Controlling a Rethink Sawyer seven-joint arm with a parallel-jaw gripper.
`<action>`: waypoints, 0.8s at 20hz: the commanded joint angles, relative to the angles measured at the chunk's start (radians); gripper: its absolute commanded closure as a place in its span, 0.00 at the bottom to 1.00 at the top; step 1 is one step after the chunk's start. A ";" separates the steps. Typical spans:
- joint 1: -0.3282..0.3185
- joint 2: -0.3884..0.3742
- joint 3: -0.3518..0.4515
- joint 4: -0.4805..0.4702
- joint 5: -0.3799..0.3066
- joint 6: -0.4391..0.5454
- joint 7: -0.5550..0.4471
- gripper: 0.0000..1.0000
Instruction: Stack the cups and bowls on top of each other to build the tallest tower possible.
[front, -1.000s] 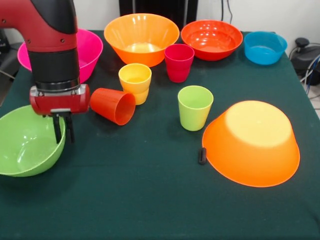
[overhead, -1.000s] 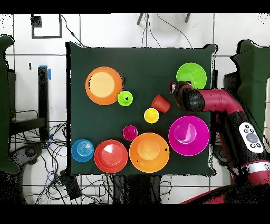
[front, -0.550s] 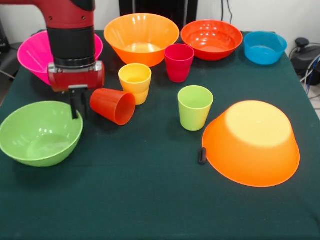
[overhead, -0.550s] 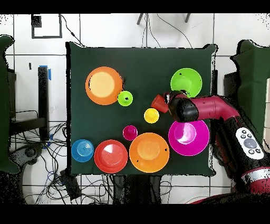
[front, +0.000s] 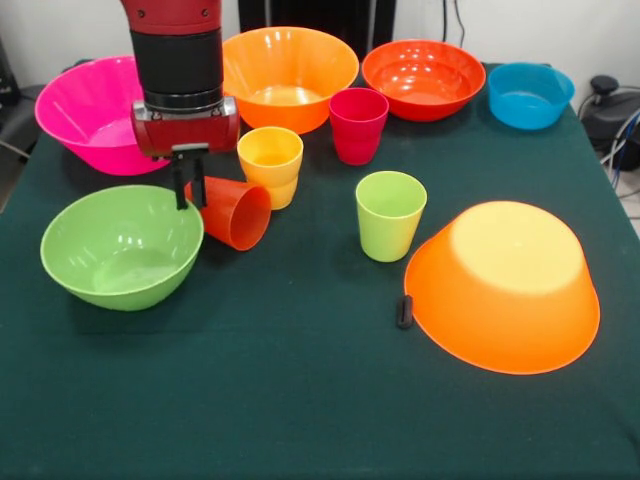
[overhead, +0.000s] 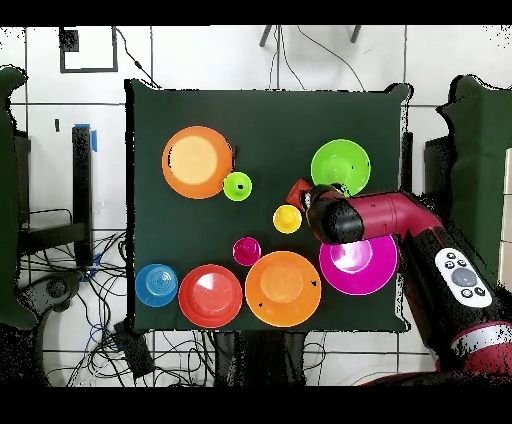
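My gripper (front: 190, 192) is shut on the far right rim of the lime green bowl (front: 120, 250), one finger on each side of the rim. Right beside the fingers an orange-red cup (front: 232, 212) lies on its side, mouth toward the camera. Behind it stand a yellow cup (front: 270, 165), a crimson cup (front: 358, 124) and, further right, a lime green cup (front: 390, 213), all upright. A large orange bowl (front: 503, 285) lies upside down at the right. In the overhead view the arm's wrist (overhead: 335, 218) hides the gripper beside the green bowl (overhead: 340, 165).
Along the far edge stand a pink bowl (front: 90, 115), an upright orange bowl (front: 290, 75), a red-orange bowl (front: 423, 78) and a small blue bowl (front: 530, 95). A small black object (front: 404, 311) lies against the upturned orange bowl's left rim.
The gripper has travelled right in the front view, carrying the green bowl by its rim. The bowl went from tilted at the left edge to level beside the lying orange-red cup.
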 joint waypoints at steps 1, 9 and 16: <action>0.042 0.003 -0.081 0.079 0.007 -0.063 0.137 1.00; 0.016 0.006 -0.063 0.080 0.040 -0.051 0.072 1.00; -0.012 0.037 -0.032 0.032 0.058 -0.030 0.002 1.00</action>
